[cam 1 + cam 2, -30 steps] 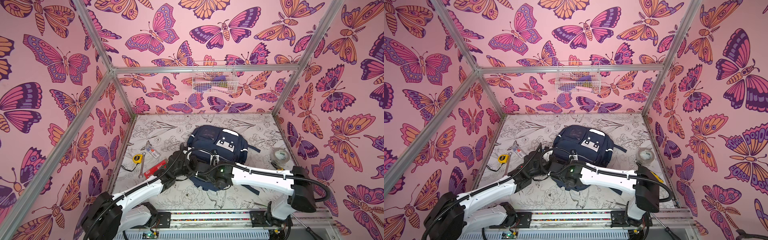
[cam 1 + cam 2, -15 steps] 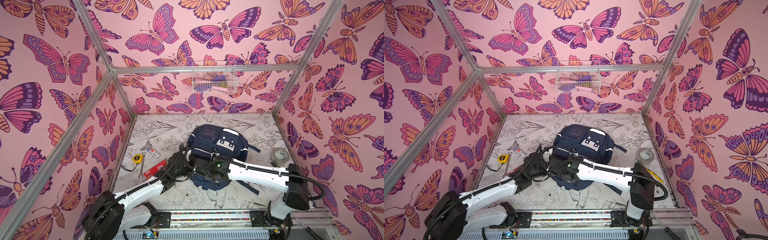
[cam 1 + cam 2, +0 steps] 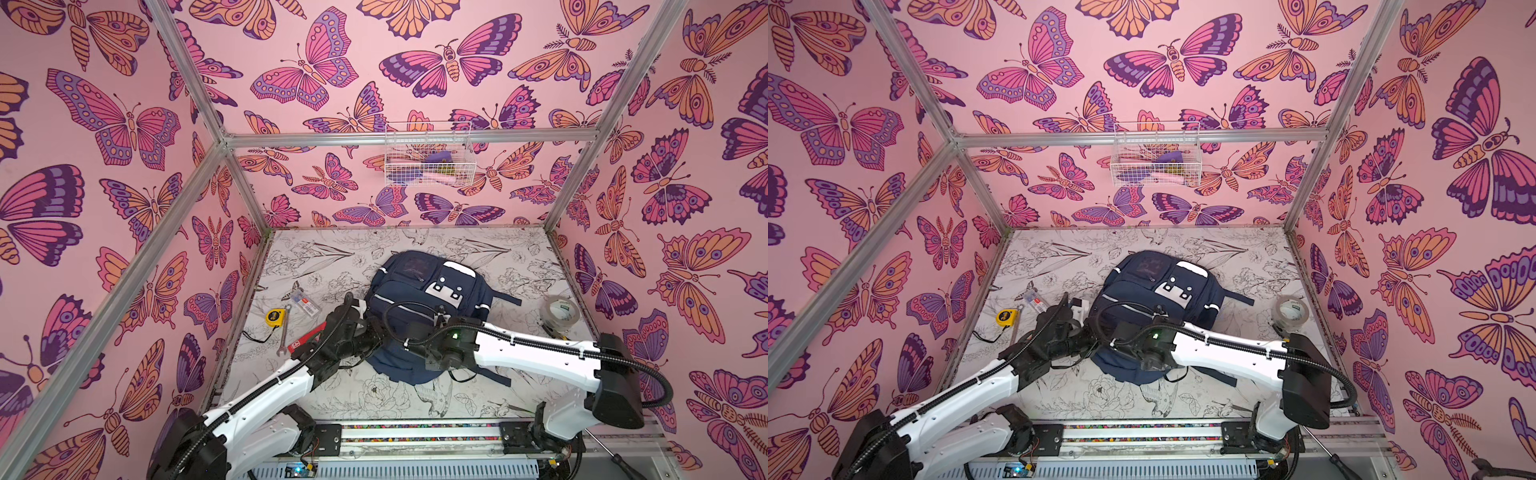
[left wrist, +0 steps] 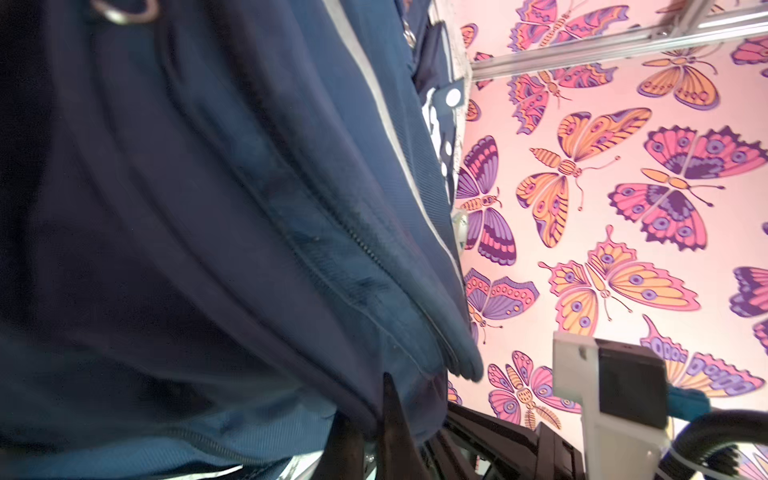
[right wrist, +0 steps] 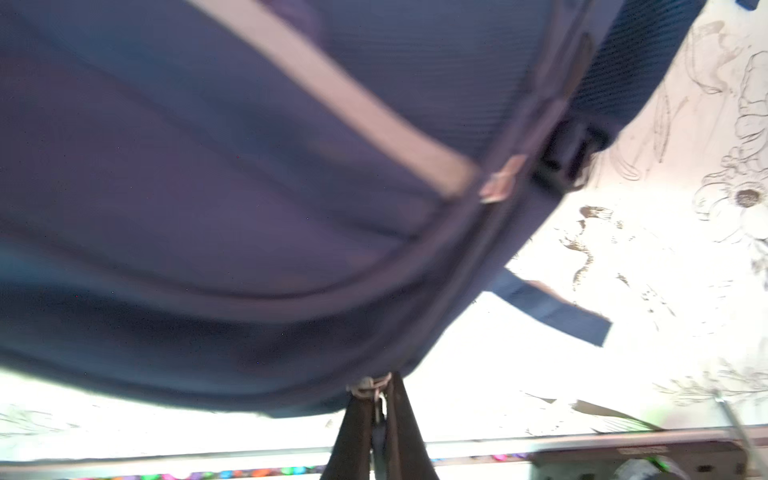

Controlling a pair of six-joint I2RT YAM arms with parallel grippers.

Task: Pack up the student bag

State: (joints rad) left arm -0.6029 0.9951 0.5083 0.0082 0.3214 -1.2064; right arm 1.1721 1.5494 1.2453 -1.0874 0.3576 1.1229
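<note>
The student bag (image 3: 428, 299) (image 3: 1154, 299), a navy backpack with white stripes and a white dotted patch, lies in the middle of the table in both top views. Both arms meet at its near end. In the left wrist view the bag (image 4: 208, 208) fills most of the frame, and my left gripper (image 4: 376, 419) is shut on a fold of its fabric. In the right wrist view my right gripper (image 5: 380, 399) is shut on a metal zipper pull (image 5: 368, 385) at the bag's (image 5: 249, 187) edge.
Left of the bag lie a yellow tape measure (image 3: 274, 316), a wrench (image 3: 284, 336), a red pack (image 3: 309, 336) and a small clear packet (image 3: 305, 302). A tape roll (image 3: 561, 313) sits at the right. A white wire basket (image 3: 428, 156) hangs on the back wall.
My right gripper has closed onto the zipper pull and its arm has shifted slightly at the bag's near end. The left arm has also shifted slightly, still shut on the fabric.
</note>
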